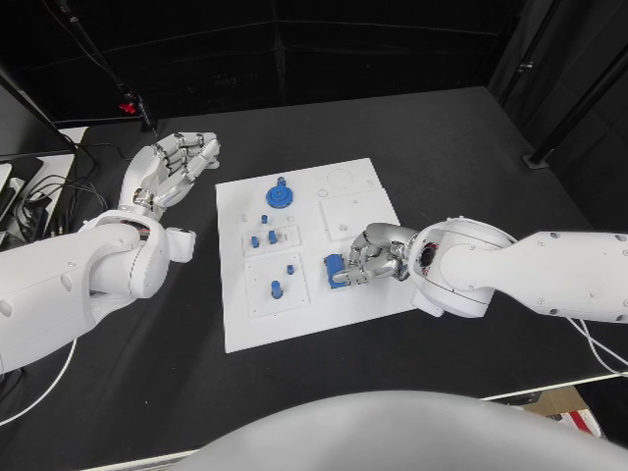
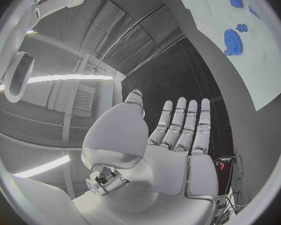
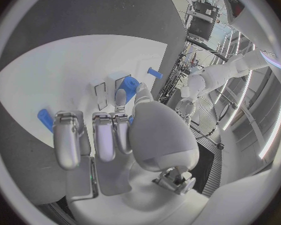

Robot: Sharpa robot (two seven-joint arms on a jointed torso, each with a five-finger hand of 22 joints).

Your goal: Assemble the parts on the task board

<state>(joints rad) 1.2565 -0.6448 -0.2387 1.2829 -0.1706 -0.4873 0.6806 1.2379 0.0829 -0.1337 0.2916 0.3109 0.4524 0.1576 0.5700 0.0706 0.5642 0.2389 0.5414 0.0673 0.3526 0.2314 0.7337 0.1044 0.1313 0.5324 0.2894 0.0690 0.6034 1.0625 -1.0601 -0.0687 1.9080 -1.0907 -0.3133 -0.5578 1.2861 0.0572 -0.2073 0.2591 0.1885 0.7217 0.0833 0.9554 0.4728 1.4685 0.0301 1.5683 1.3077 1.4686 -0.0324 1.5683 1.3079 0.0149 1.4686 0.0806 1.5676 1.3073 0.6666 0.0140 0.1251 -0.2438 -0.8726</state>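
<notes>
Board (image 1: 307, 314) carries blue parts (image 1: 276, 289); right hand (image 1: 375, 257) fingers pinch block (image 1: 336, 270)

The task board (image 1: 303, 324) is set in the middle of the counter (image 1: 442, 137). A gear-shaped part (image 1: 279, 195) is placed toward the board's far edge, with small parts (image 1: 263, 238) nearer. The left robot hand (image 1: 173, 165) is positioned left of the board; the right robot hand (image 1: 371, 257) is positioned over its right side.

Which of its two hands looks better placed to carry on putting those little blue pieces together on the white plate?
The right hand, I'd guess. It is over the task board, fingers curled at a blue part. The left hand is open, beside the board, holding nothing.
</notes>
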